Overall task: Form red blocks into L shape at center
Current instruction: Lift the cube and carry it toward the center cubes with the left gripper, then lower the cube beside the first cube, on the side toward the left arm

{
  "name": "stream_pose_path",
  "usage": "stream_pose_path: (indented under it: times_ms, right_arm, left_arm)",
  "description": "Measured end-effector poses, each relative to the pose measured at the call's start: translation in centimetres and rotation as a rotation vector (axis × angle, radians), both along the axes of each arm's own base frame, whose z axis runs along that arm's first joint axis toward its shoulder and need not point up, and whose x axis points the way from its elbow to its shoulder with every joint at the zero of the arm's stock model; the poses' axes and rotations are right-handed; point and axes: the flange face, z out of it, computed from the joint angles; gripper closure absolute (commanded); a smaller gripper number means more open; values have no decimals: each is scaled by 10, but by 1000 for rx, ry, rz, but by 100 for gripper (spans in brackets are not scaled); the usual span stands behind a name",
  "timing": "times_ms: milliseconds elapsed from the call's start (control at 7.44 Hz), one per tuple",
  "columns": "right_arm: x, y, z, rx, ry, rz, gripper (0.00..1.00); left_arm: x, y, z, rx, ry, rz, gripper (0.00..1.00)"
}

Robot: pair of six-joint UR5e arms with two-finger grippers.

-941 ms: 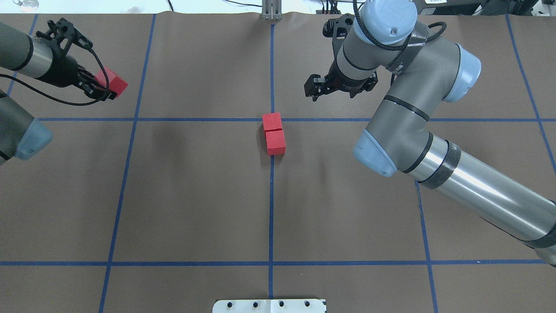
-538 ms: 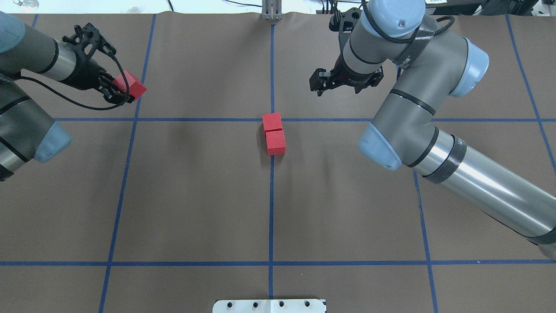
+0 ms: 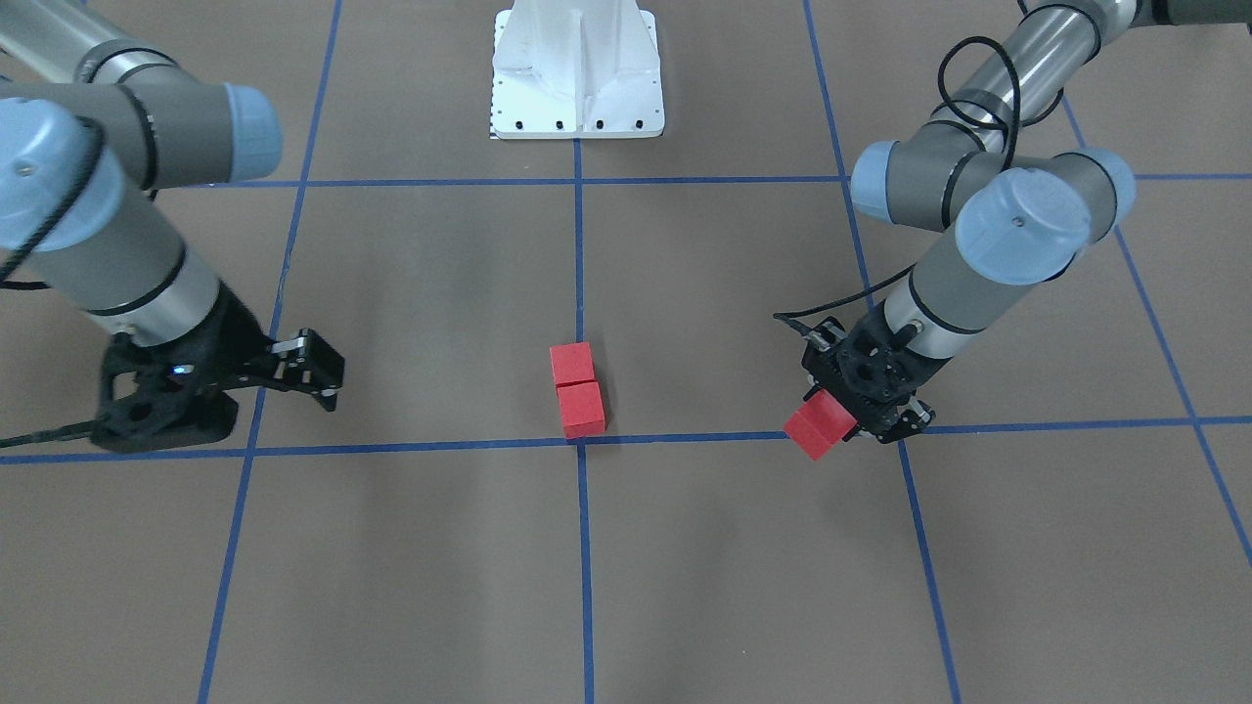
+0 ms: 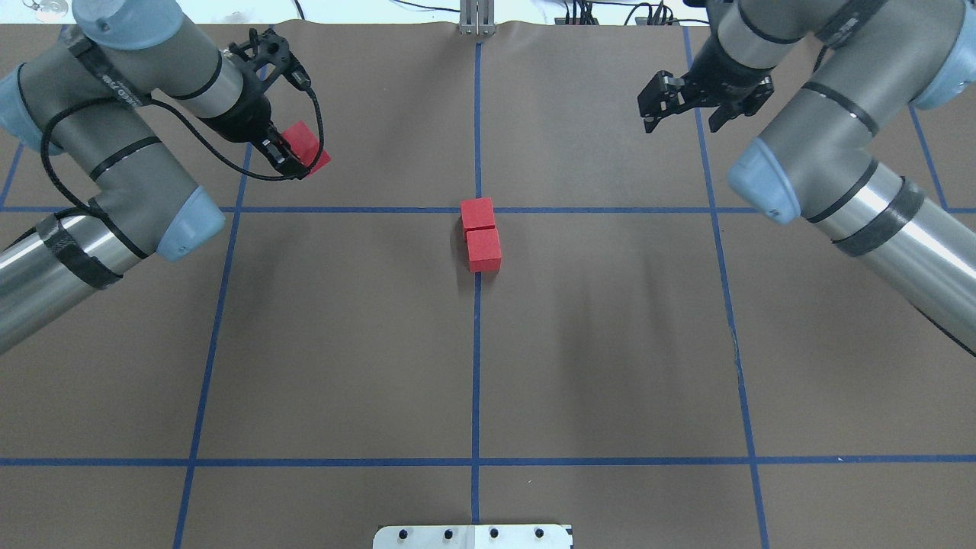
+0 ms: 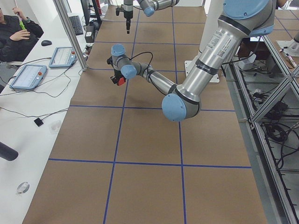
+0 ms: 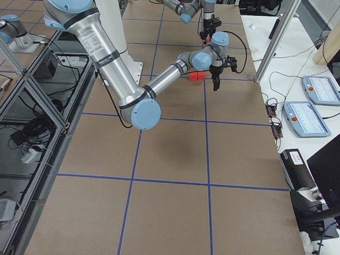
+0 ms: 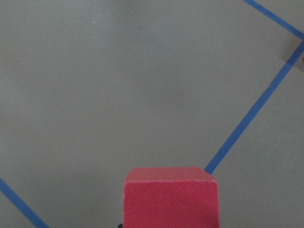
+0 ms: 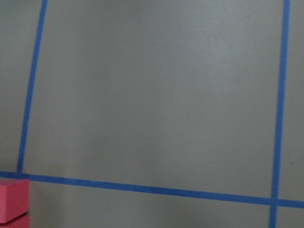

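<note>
Left gripper was clenched on the held red cube, which looked lifted off the brown table paper and a bit tilted, in the upper left of the overhead view, just right of the left vertical tape line. The other two sat touching in the middle of the frame. The upper red cube was right under the horizontal tape line and the lower red cube was directly below it. Right gripper hung in the upper right, jaws spread with nothing between them, well apart from the cubes.
</note>
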Motion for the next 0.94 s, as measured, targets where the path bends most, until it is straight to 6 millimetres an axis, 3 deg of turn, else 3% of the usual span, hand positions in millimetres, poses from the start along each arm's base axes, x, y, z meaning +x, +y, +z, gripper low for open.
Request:
stream_pose_path:
  times_ms: [269, 403, 672, 941]
  right_arm:
    - [76, -17, 45, -40, -42, -22, 1]
    - [102, -19, 64, -47, -44, -20, 1]
    - [137, -16, 93, -58, -50, -17, 1]
    - [154, -11, 112, -68, -51, -12, 1]
  left_arm:
    - [26, 1, -18, 92, -18, 98, 100]
    - [36, -1, -20, 156, -28, 158, 100]
    - [68, 3, -30, 270, -36, 276, 100]
    - [110, 18, -49, 314, -17, 338, 100]
